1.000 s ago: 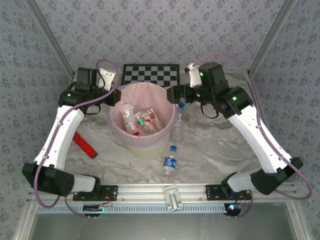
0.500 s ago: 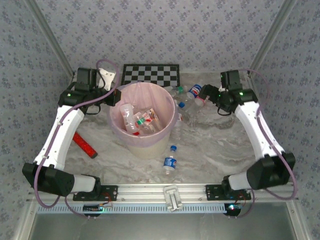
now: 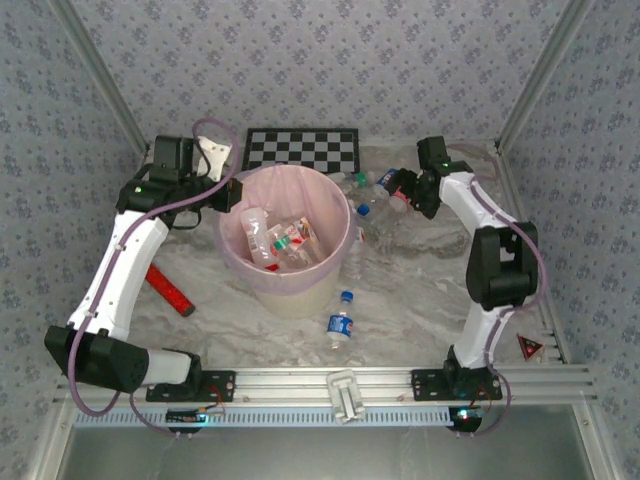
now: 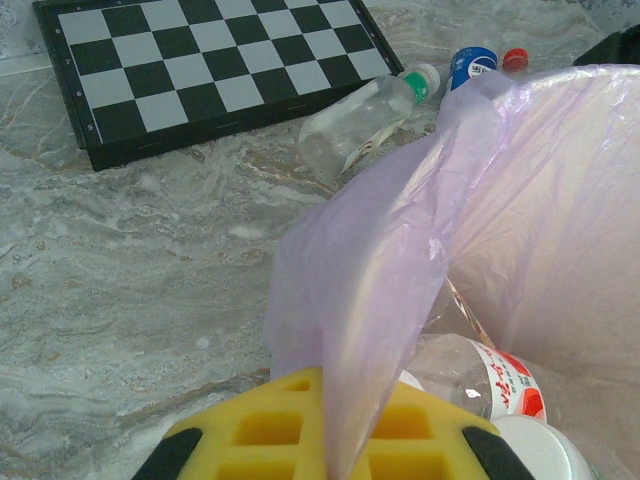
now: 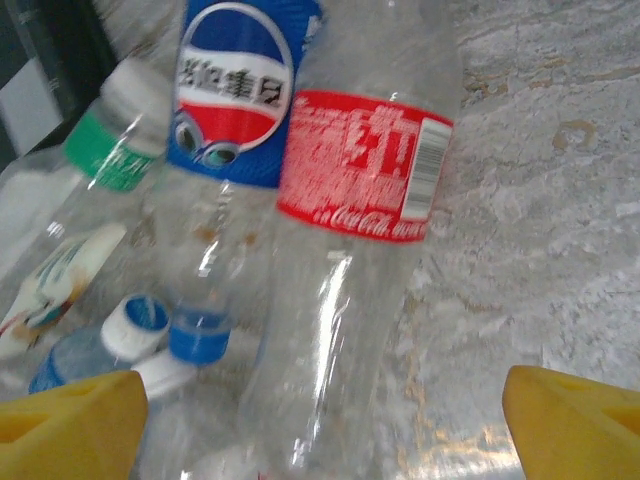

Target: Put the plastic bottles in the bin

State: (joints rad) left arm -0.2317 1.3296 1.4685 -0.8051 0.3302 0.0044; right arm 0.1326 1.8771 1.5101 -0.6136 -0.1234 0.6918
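I moved the right tool [image 5: 320, 425], pads wide apart, from the bin [image 3: 292, 298] to the red-labelled bottle [image 5: 360, 170]. The left tool [image 3: 226, 192] stayed at the rim; I could not tell its state.

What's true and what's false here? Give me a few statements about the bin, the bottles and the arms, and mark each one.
1. The bin already holds several bottles. True.
2. The flat red bar lies inside the bin. False: it lies on the table, left of the bin.
3. The right end effector is shut on a bottle. False: it is open, its pads wide apart over the red-labelled bottle.
4. A blue-capped bottle lies alone on the table in front of the bin. True.
5. A chessboard lies behind the bin. True.
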